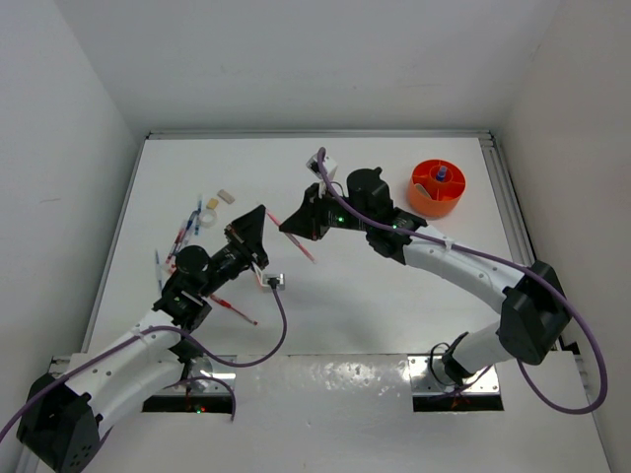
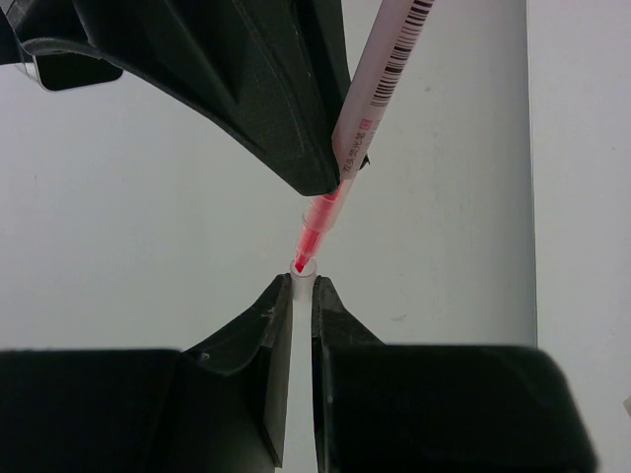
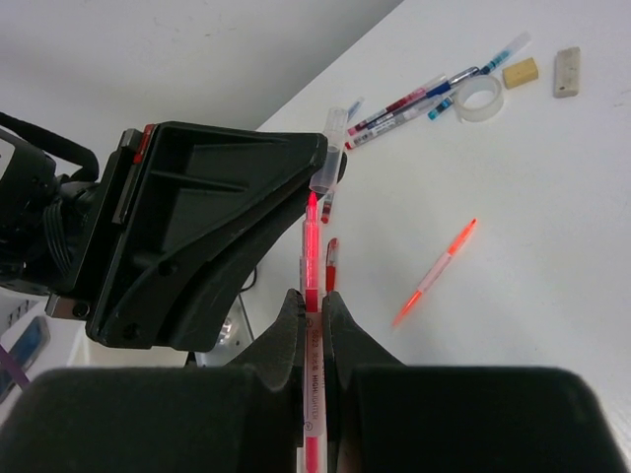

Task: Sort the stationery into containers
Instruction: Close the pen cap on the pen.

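My right gripper (image 3: 314, 301) is shut on a red highlighter (image 3: 313, 246), held above the table. Its red tip sits at the mouth of a clear cap (image 3: 330, 158), and my left gripper (image 2: 304, 281) is shut on that cap (image 2: 304, 288). From above, the two grippers meet tip to tip at mid-table, the left gripper (image 1: 263, 217) facing the right gripper (image 1: 288, 225), and the highlighter's rear end (image 1: 305, 247) sticks out below. The orange tub (image 1: 439, 200) stands at the far right with a blue-capped bottle (image 1: 441, 175) inside. Several pens (image 1: 187, 227) lie at the left.
A loose red pen (image 3: 434, 271) lies on the table under the grippers, also visible from above as the red pen (image 1: 232, 308). A tape roll (image 3: 480, 97) and beige blocks (image 3: 521, 71) lie by the pen cluster (image 3: 414, 99). The small white box (image 1: 323, 163) at the right gripper is its wrist camera.
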You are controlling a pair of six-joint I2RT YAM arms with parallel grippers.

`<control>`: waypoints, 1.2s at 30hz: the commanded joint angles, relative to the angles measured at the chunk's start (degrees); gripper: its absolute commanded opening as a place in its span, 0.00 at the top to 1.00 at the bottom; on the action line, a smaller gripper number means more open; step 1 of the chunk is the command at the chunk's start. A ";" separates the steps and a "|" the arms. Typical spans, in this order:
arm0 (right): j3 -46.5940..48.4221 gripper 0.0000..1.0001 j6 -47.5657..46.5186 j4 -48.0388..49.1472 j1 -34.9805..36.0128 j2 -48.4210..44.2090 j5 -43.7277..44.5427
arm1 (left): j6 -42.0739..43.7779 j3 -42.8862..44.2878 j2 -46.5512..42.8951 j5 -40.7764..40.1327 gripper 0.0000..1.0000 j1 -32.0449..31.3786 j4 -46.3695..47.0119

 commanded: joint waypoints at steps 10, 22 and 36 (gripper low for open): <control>1.45 1.00 -1.69 0.33 0.44 -1.39 0.75 | 1.97 1.19 -0.68 0.79 1.00 -0.63 0.75; 1.98 1.00 -0.64 0.51 0.35 -0.77 0.84 | 8.82 -0.57 -0.86 3.08 1.00 -0.54 0.66; 1.72 1.00 0.15 0.24 0.09 -0.87 2.51 | 15.24 -3.38 -1.91 4.04 1.00 -0.54 0.48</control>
